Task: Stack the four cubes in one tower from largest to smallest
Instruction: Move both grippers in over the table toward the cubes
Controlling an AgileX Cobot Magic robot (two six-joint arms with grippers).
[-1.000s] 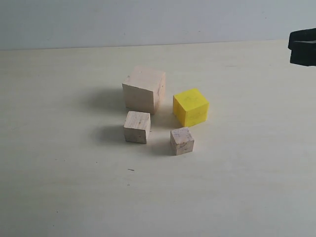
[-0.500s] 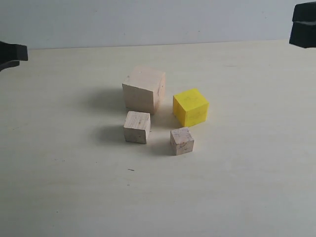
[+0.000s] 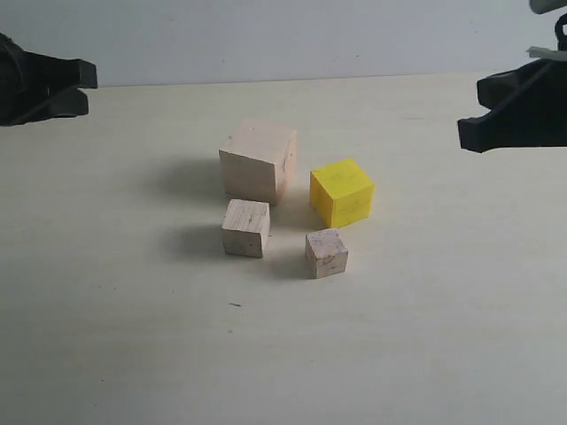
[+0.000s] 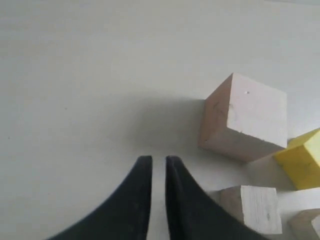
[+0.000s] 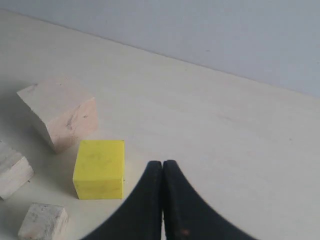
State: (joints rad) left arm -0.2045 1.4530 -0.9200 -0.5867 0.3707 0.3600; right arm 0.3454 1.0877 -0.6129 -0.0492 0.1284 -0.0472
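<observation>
The left fingers [image 4: 144, 169] stand only a sliver apart, a thin strip of counter [image 3: 133, 336] showing between the two dark tips, and they hold and touch nothing. In the exterior view they [image 3: 75, 75] hang above the far left edge of the counter, well apart from the cubes. The right fingers [image 5: 159, 172] are pressed flat together with no gap and are likewise empty. In the exterior view they [image 3: 483, 128] hover at the far right, above the surface and clear of everything. All four cubes sit singly on the counter in a loose cluster near its middle, none stacked on another. The large wooden cube [image 3: 257, 161] is at the back left of the group, turned a little so that one corner faces the camera. The yellow cube [image 3: 342, 192] stands just beside it on the right and slightly nearer. The medium wooden cube [image 3: 245, 227] sits just in front of the large one, and the small wooden cube [image 3: 327, 253] lies in front of the yellow one, near the medium cube but not touching it. Open counter lies between each pair of fingers and the cluster, with nothing in the way. A plain pale wall [image 3: 266, 35] rises behind the counter.
</observation>
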